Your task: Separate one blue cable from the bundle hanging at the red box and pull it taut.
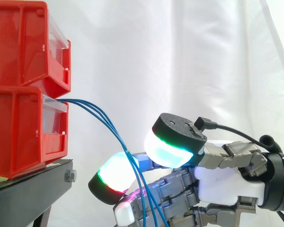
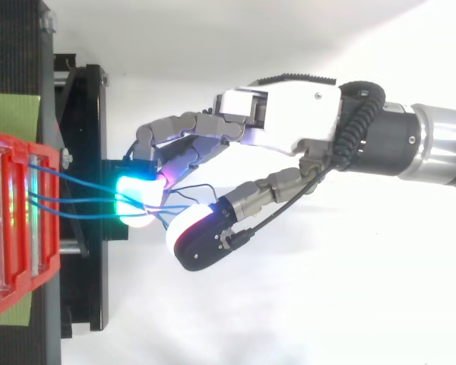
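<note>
Three thin blue cables (image 1: pixel 104 119) leave the lower red bin (image 1: pixel 19 132) and droop to the right and down. From the right, my hand (image 1: pixel 227 182) reaches in with its fingers curled round them. The cables run between the cyan-green thumb pad (image 1: pixel 170 146) and a white-red fingertip (image 1: pixel 114 175), bending sharply there before hanging steeply down. From above, the cables (image 2: pixel 76 201) converge at the glowing cyan fingertip (image 2: pixel 137 199), with the thumb (image 2: pixel 201 236) just right of them. A small loop of cable lies inside the hand (image 2: pixel 289 114). I cannot tell whether one cable is held apart from the others.
Two red bins are stacked, the upper one (image 1: pixel 23 42) above the lower, on a black stand (image 1: pixel 33 189) at the left. A green pad (image 2: pixel 11 110) lies beside the bins (image 2: pixel 15 251). A white curtain hangs behind.
</note>
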Controlling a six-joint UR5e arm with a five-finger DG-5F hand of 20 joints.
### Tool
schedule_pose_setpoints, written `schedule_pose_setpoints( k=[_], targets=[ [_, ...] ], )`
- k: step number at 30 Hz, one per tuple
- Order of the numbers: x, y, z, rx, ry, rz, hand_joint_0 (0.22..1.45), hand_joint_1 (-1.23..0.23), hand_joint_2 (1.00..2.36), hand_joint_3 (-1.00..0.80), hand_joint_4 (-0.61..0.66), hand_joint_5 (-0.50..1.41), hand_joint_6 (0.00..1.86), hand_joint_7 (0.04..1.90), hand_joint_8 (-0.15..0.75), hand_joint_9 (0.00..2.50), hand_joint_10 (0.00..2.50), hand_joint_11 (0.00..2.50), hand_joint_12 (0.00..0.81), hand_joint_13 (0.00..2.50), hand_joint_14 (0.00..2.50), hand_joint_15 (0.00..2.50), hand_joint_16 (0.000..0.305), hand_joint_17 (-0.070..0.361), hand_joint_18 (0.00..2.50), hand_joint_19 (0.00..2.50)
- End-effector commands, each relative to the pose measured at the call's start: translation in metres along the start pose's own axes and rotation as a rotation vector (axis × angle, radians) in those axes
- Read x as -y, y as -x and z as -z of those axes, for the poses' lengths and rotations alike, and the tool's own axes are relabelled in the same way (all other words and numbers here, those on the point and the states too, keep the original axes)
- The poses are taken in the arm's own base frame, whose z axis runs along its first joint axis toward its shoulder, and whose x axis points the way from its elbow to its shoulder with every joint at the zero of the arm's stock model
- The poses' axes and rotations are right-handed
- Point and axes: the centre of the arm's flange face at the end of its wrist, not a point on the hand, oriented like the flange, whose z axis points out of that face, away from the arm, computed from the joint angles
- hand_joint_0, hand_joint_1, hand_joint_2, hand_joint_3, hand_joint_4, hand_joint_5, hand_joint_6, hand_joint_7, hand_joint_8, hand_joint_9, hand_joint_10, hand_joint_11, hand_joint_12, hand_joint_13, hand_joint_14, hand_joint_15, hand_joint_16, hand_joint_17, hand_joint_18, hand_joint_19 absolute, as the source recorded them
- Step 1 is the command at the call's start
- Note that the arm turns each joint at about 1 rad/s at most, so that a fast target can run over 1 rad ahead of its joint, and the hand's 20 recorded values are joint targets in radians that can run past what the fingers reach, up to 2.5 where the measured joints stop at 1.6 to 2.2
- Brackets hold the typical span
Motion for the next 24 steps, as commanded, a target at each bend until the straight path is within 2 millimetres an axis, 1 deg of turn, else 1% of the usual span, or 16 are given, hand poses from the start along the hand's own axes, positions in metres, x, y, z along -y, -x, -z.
schedule_pose_setpoints(
  k=[1,6,7,8,10,11,14,15,16,18,24],
  targets=[
    [0.0,-0.0015,-0.0002,-0.003,0.002,0.0,0.62,-0.71,1.0,-0.44,0.25,-0.13,0.57,1.22,0.363,0.73,0.01,0.46,0.346,0.78,0.01,0.32,0.032,0.073,0.46,0.18],
    [-0.0028,-0.0025,-0.0029,0.002,0.029,-0.011,0.62,-0.71,1.0,-0.46,0.24,-0.14,0.63,1.16,0.367,0.77,0.01,0.5,0.352,0.8,0.01,0.33,0.032,0.073,0.48,0.18],
    [-0.0028,-0.0025,-0.0029,0.002,0.029,-0.011,0.62,-0.71,1.0,-0.43,0.23,-0.15,0.67,1.1,0.37,0.77,0.01,0.5,0.355,0.82,0.01,0.33,0.032,0.073,0.48,0.18],
    [-0.0038,-0.0025,-0.0037,0.002,0.033,-0.012,0.63,-0.71,1.01,-0.38,0.22,-0.15,0.69,1.09,0.369,0.78,0.01,0.51,0.354,0.82,0.01,0.34,0.032,0.072,0.49,0.18],
    [-0.0038,-0.0025,-0.0038,0.003,0.038,-0.013,0.63,-0.71,1.01,-0.32,0.19,-0.16,0.71,1.12,0.369,0.78,0.02,0.53,0.358,0.82,0.01,0.34,0.032,0.073,0.49,0.18],
    [-0.0038,-0.0023,-0.0038,0.004,0.038,-0.013,0.64,-0.71,1.02,-0.27,0.17,-0.17,0.75,1.1,0.37,0.78,0.02,0.54,0.358,0.83,0.01,0.35,0.032,0.073,0.5,0.18],
    [-0.0039,-0.0037,-0.0038,0.001,0.038,-0.013,0.64,-0.72,1.02,-0.22,0.2,-0.2,0.83,1.02,0.367,0.79,0.01,0.57,0.362,0.84,0.01,0.37,0.033,0.073,0.5,0.18],
    [-0.004,-0.0037,-0.004,0.001,0.039,-0.013,0.64,-0.72,1.02,-0.22,0.2,-0.2,0.83,1.03,0.369,0.79,0.02,0.58,0.362,0.84,0.01,0.37,0.033,0.074,0.5,0.18],
    [-0.0039,-0.0025,-0.004,0.003,0.039,-0.013,0.64,-0.74,1.02,-0.26,0.22,-0.21,0.87,0.99,0.366,0.79,0.01,0.6,0.361,0.84,0.01,0.37,0.033,0.074,0.51,0.19],
    [-0.0041,-0.0024,-0.0041,0.005,0.041,-0.015,0.64,-0.75,1.01,-0.32,0.22,-0.21,0.89,0.98,0.372,0.8,0.02,0.62,0.364,0.86,0.01,0.38,0.034,0.075,0.52,0.19],
    [-0.0038,-0.0013,-0.0039,0.004,0.039,-0.017,0.67,-0.73,1.0,-0.47,0.21,-0.19,0.91,1.01,0.375,0.84,0.02,0.64,0.37,0.88,0.01,0.38,0.033,0.075,0.55,0.18]
  ],
)
